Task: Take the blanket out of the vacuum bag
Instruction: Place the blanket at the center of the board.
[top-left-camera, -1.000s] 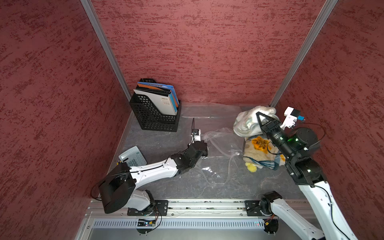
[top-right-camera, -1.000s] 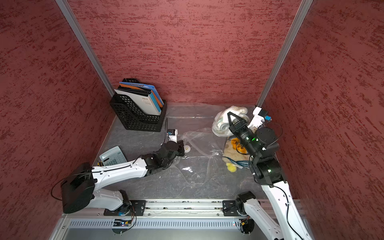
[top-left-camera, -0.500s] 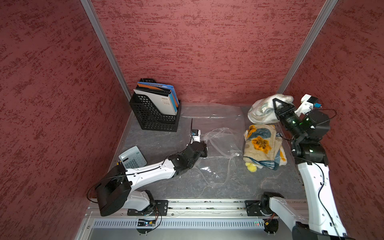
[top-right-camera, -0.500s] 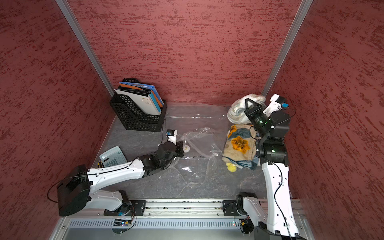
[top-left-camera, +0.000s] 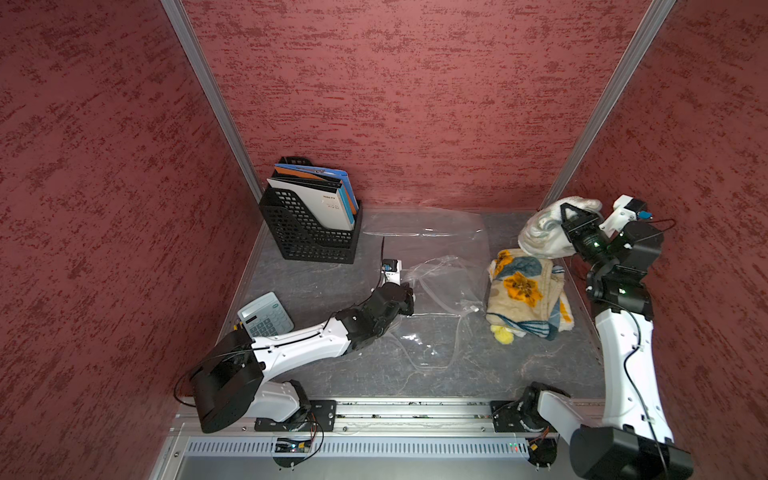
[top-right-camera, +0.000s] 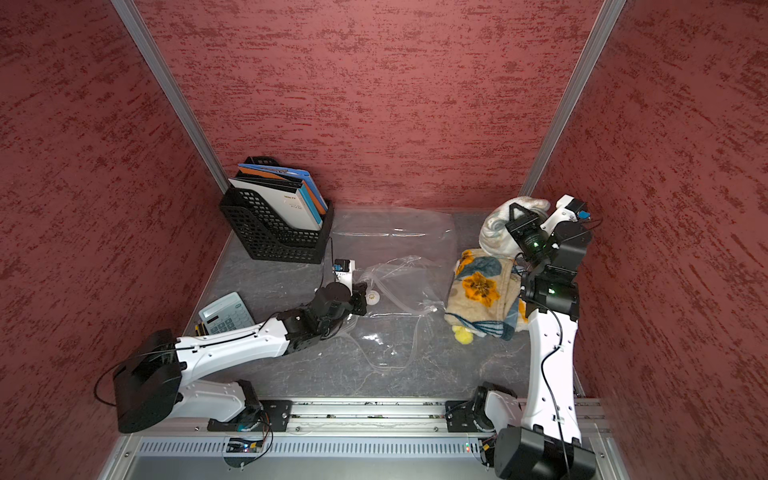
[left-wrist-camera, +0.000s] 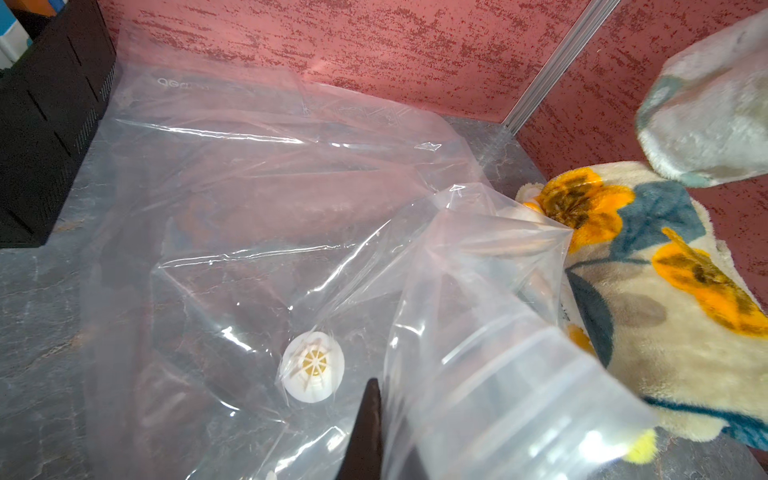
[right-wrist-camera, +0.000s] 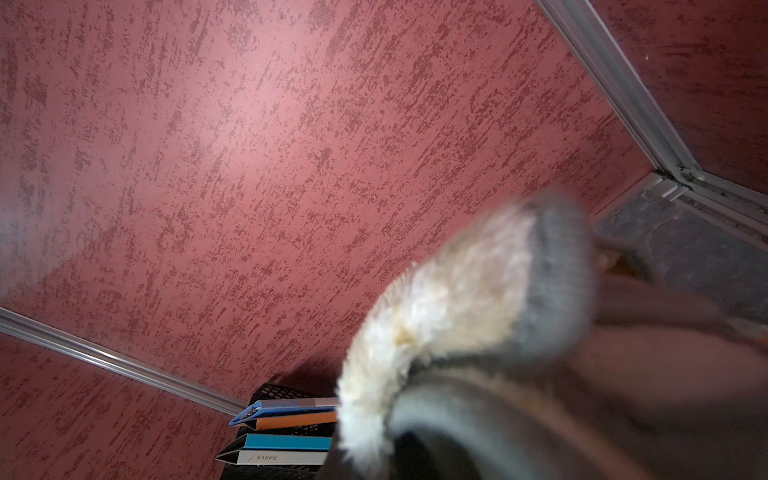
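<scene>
Grey marbled tabletop (top-left-camera: 324, 284) under vacuum bag (top-left-camera: 432, 249), blanket (top-left-camera: 523, 291), calculator (top-left-camera: 266, 318), file rack (top-left-camera: 311, 237).

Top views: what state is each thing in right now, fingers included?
vacuum bag, empty, crumpled on the table, one edge pinched up.
blanket, out of the bag, mostly folded on the table, one end lifted.
left fingers, shut on vacuum bag.
right fingers, shut on blanket.
file rack, upright, holding folders.
calculator, flat, keys up.
</scene>
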